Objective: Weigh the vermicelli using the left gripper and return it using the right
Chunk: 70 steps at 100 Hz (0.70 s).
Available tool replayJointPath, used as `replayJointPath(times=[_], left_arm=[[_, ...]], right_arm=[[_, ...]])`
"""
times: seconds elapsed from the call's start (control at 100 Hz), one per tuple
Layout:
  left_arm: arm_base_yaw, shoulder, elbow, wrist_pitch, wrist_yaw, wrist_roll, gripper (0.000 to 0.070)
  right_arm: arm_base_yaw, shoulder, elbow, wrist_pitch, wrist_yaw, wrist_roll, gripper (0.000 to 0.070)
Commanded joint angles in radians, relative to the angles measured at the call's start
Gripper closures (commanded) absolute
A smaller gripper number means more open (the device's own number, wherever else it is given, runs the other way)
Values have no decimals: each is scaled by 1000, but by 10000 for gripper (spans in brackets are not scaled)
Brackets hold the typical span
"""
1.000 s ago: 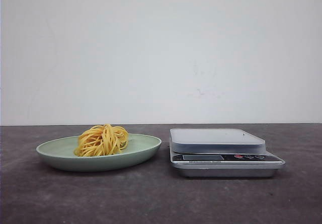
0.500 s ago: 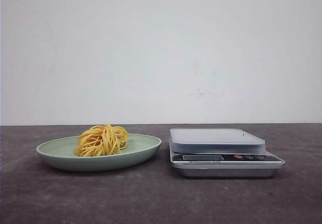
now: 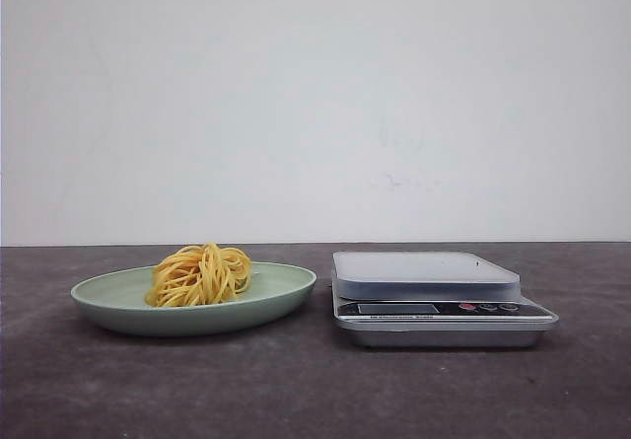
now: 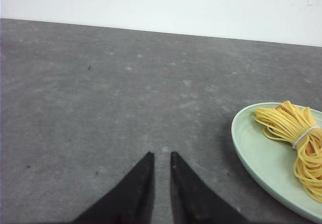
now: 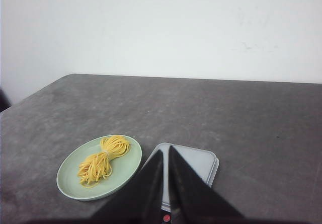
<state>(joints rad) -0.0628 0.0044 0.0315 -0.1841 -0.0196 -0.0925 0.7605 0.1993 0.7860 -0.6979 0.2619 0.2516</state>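
A bundle of yellow vermicelli (image 3: 200, 274) lies on a pale green plate (image 3: 108, 296), left of a silver kitchen scale (image 3: 424, 271) whose platform is bare. Neither gripper shows in the front view. In the left wrist view my left gripper (image 4: 162, 156) hangs over bare table beside the plate (image 4: 251, 148) and the vermicelli (image 4: 297, 133); its fingers are empty, with only a narrow gap between them. In the right wrist view my right gripper (image 5: 165, 150) is high above the scale (image 5: 201, 163), shut and empty, with the vermicelli (image 5: 103, 158) and plate (image 5: 70, 183) below it.
The dark grey table (image 3: 296, 390) runs back to a white wall (image 3: 315, 104). The scale's display and buttons (image 3: 444, 309) face the front.
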Motion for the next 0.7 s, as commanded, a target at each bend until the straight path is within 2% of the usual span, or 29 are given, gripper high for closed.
replayJointPath(times=[0.0,0.11,0.23,0.36,0.53,0.69], left_arm=[[1,1,-18,-3,2,13,696],[1,1,-18,-3,2,13,697],[1,1,-18,-3,1,13,696],[1,0,-18,-3,2,13,696],[1,1,-18,-3,1,13,696],[1,1,-18,-3,1,13,696]], right_arm=[[10,1,5,11,0,10,693],[10,0,5,14,19,-130,692],[-52,0,-1,21,51,-174,692],[-256,-16,-71,90,-31,-174,692],[-535,-122,-270,237,-157,-177,692],[-684,-195,-465,320,-168,-185,692]])
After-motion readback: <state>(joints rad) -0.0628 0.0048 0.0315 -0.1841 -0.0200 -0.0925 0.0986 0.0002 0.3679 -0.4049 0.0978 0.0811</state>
